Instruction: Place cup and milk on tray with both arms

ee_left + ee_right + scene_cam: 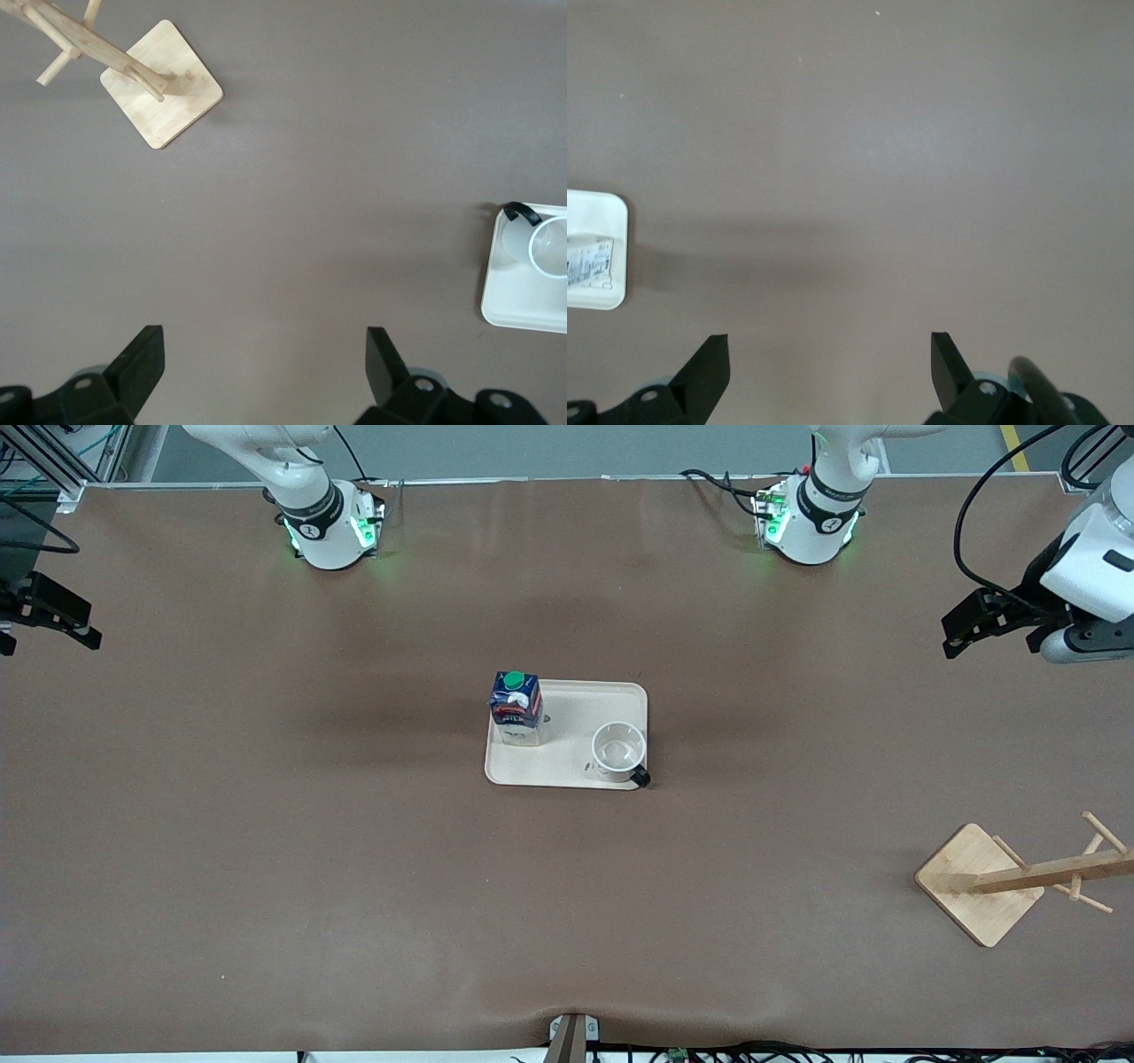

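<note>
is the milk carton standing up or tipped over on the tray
Upright. The front view shows the milk from above, its green cap facing up and its base resting on the tray at the end toward the right arm, apart from the cup.

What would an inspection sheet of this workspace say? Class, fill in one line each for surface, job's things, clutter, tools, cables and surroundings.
Surface: brown table, bare apart from the items below.
Job's things: milk upright on the tray; cup upright on the tray too, toward the left arm's end.
Clutter: wooden rack on the table near the left arm's end.
Tools: left tool open, holding nothing, high over the table; right tool open, holding nothing, likewise.
Cables: black cables at the left arm.
Surroundings: grey floor.
</note>
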`<move>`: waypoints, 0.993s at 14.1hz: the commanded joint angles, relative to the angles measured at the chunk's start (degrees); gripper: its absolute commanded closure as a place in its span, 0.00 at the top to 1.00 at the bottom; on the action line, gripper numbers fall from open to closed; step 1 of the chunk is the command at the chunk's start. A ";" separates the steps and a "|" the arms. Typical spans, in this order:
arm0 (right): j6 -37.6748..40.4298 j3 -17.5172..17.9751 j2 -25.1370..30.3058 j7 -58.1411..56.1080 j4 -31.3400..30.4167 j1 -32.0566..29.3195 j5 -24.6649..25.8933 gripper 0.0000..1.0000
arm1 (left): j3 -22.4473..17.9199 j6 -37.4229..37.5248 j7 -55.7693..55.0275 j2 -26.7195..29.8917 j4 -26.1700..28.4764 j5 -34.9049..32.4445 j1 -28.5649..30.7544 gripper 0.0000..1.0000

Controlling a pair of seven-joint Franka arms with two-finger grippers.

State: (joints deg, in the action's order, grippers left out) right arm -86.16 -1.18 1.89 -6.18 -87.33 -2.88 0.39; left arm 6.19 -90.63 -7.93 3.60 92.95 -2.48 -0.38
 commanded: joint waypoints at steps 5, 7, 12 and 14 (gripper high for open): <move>1.07 -0.31 -0.92 -3.59 1.90 -1.69 0.75 1.00 | 1.89 0.10 1.34 1.41 1.10 0.90 -0.15 1.00; 1.43 -0.14 -0.75 0.26 1.90 -1.26 0.84 1.00 | 2.51 0.19 1.43 1.93 0.92 0.98 -0.06 1.00; 1.34 -0.31 -1.01 0.90 1.90 -1.96 0.84 1.00 | 2.60 4.66 1.43 2.11 -0.13 0.98 -0.15 1.00; 1.34 -0.23 -1.01 1.16 1.98 -1.87 0.92 1.00 | 2.42 6.34 1.51 1.94 -1.45 0.98 0.20 1.00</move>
State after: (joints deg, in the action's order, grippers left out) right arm -85.85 -2.08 1.56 -6.00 -86.90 -4.03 0.44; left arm 8.82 -86.31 -7.52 4.82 92.71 -2.41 -0.63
